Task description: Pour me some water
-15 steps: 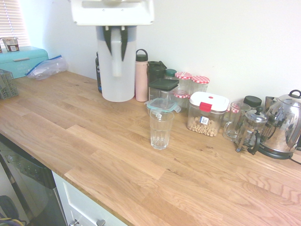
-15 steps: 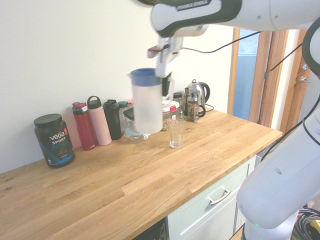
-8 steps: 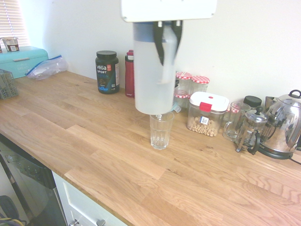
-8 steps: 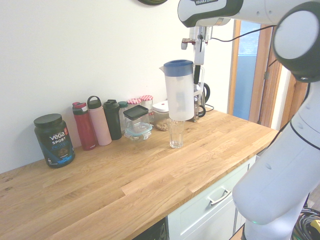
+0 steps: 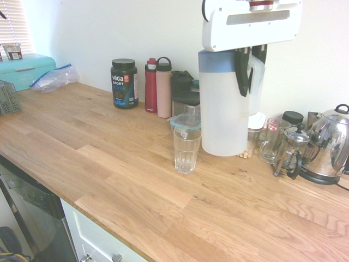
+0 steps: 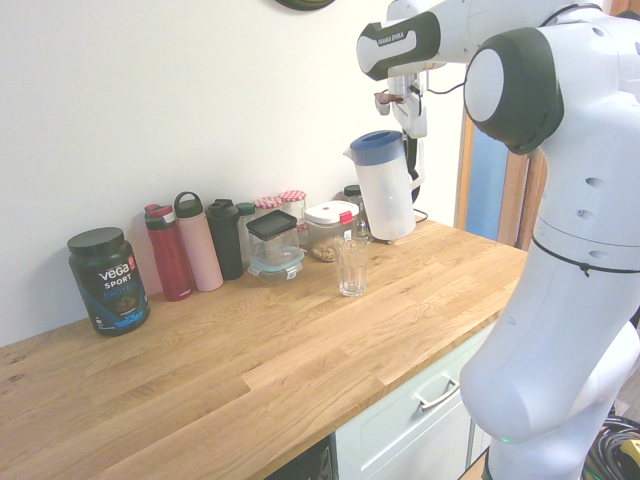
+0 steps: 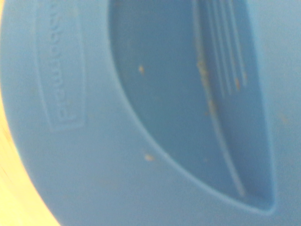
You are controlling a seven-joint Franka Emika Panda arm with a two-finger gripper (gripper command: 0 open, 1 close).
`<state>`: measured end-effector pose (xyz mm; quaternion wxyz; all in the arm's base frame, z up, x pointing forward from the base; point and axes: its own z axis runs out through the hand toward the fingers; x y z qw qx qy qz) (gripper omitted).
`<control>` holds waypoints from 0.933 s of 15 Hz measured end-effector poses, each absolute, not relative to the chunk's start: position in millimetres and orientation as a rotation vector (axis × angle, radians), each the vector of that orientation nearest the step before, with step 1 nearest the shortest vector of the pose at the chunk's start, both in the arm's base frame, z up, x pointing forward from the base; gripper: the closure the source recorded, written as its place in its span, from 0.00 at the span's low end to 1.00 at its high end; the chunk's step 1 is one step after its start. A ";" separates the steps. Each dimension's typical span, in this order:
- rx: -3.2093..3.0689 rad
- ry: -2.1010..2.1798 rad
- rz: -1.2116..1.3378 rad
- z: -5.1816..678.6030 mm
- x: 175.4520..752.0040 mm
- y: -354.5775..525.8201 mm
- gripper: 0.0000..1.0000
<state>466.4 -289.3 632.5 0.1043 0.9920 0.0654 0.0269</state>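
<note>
Above the counter [image 5: 109,158], jug [image 5: 223,109] clamped upright, beside glass [image 5: 186,149]

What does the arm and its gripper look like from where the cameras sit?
The arm is glossy white with rounded segments and dark grey joint caps; a dark band near the wrist carries white lettering, and a thin black cable runs along it. The gripper has a boxy white body and two slim black fingers.

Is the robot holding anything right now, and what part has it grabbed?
Yes: the gripper is shut on the side handle of the frosted jug, which hangs upright above the counter.
</note>
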 end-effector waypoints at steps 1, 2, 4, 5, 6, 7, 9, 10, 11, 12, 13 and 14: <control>2.903 0.214 0.068 626.0 473.9 -286.9 1.00; 2.882 0.243 0.053 615.3 482.8 -281.8 1.00; 2.835 0.307 0.006 586.7 498.9 -264.0 1.00; 2.814 0.329 -0.012 571.4 502.6 -257.4 1.00; 2.797 0.342 -0.023 558.8 504.1 -253.2 1.00; 2.787 0.345 -0.032 548.8 504.2 -251.7 1.00; 2.782 0.337 -0.038 539.0 502.0 -253.7 1.00; 2.781 0.337 -0.043 536.3 499.9 -254.8 1.00; 2.777 0.339 -0.049 533.4 497.6 -255.8 1.00; 2.768 0.348 -0.054 530.8 493.9 -255.4 1.00; 2.752 0.363 -0.067 527.5 488.2 -254.5 1.00; 2.736 0.380 -0.075 523.5 481.1 -252.8 1.00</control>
